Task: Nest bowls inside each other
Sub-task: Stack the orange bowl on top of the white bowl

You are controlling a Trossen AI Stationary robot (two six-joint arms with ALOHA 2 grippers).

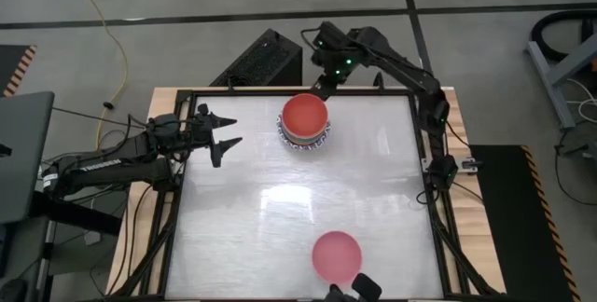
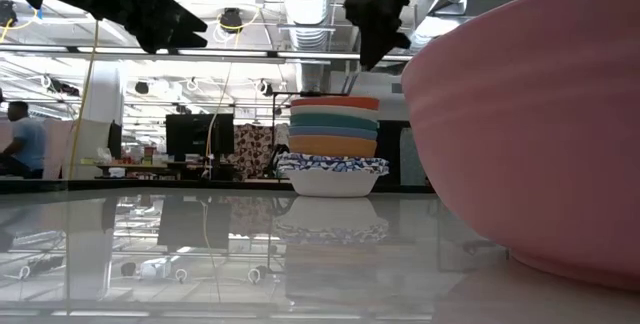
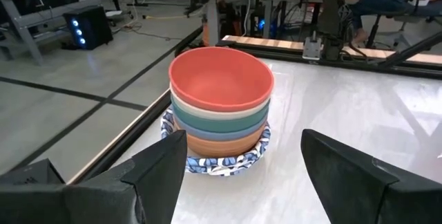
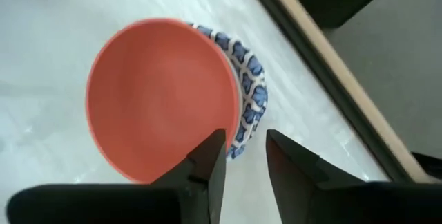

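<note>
1. High view looked straight down on the whole surface (image 1: pixel 298 199).
2. Low view sat at surface level, close behind the pink bowl (image 2: pixel 530 124), facing the room.
3. Left wrist view faced the bowl stack (image 3: pixel 219 106) from near.
4. Right wrist view looked down on the stack, very close.
5. All four views shared the stack.

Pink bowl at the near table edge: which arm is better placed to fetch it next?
Probably left. The left pincer hangs open and empty over the table, while the right pincer sits at the stack. Neither is near the pink bowl.
</note>
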